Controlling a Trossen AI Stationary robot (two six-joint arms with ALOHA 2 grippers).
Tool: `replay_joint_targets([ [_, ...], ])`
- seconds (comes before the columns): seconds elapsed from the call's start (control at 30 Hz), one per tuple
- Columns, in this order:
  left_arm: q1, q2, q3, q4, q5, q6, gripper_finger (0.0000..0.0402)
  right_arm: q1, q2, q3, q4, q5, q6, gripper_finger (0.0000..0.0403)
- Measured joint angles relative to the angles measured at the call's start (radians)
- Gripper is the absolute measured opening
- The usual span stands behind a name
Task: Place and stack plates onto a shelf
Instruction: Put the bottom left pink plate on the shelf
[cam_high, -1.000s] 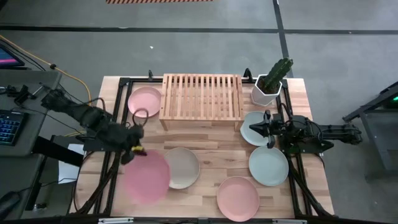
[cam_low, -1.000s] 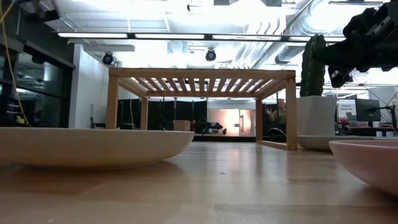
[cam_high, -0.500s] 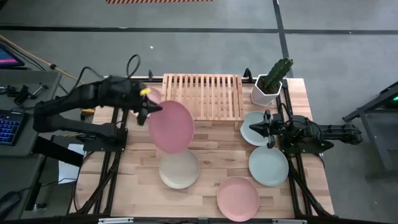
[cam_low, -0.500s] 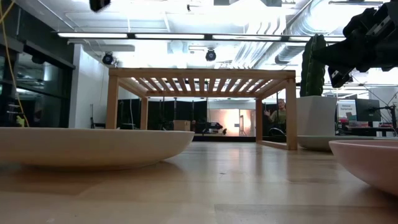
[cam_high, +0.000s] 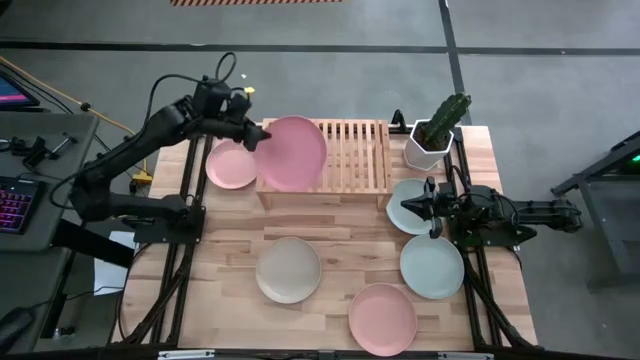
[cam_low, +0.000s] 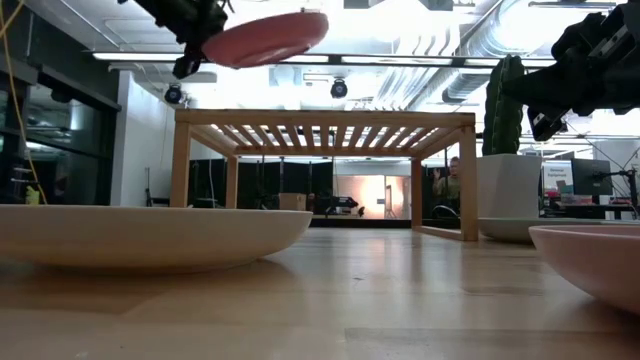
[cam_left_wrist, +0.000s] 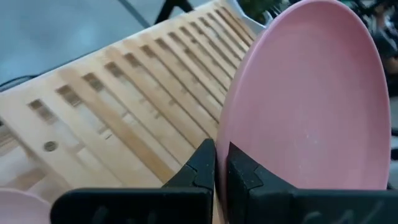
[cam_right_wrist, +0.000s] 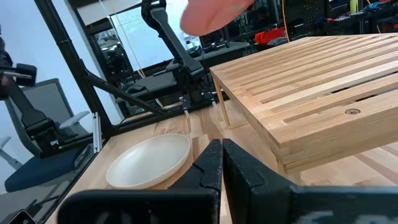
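A: Where's the plate right now?

B: The left gripper (cam_high: 254, 139) has its fingers clamped on the rim of a pink plate (cam_high: 291, 153), holding it in the air above the left half of the shelf (cam_high: 350, 155). In the low view the plate hangs clear above the slats, roughly level, not touching them

A: And the other arm?

B: The right gripper (cam_high: 412, 207) waits over a mint plate (cam_high: 404, 212) near the cactus pot (cam_high: 428, 148), fingers pressed together on nothing

A: What could go wrong from here?

B: The grip is only at the plate's edge, so I'd judge the plate could tip or slip out if the arm swings quickly. Released from this height, it might bounce on the slats and skid toward the shelf's edge. It also overhangs the left side a little in the high view; set down there, it could rock off toward the second pink plate (cam_high: 230, 166) lying on the table just beside the shelf

A: Much left to do?

B: I'd say so; the shelf top looks bare, and a cream plate (cam_high: 288, 269), another mint plate (cam_high: 431, 266) and a pink one (cam_high: 382, 318) lie on the table
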Motion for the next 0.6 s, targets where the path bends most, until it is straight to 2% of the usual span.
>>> replay_joint_targets([
  [0.3, 0.034, 0.127, 0.0, 0.007, -0.005, -0.047, 0.0, 0.0, 0.0, 0.0, 0.0, 0.0, 0.0, 0.0],
  [0.6, 0.082, 0.129, 0.0, -0.086, -0.035, 0.011, 0.0, 0.0, 0.0, 0.0, 0.0, 0.0, 0.0, 0.0],
])
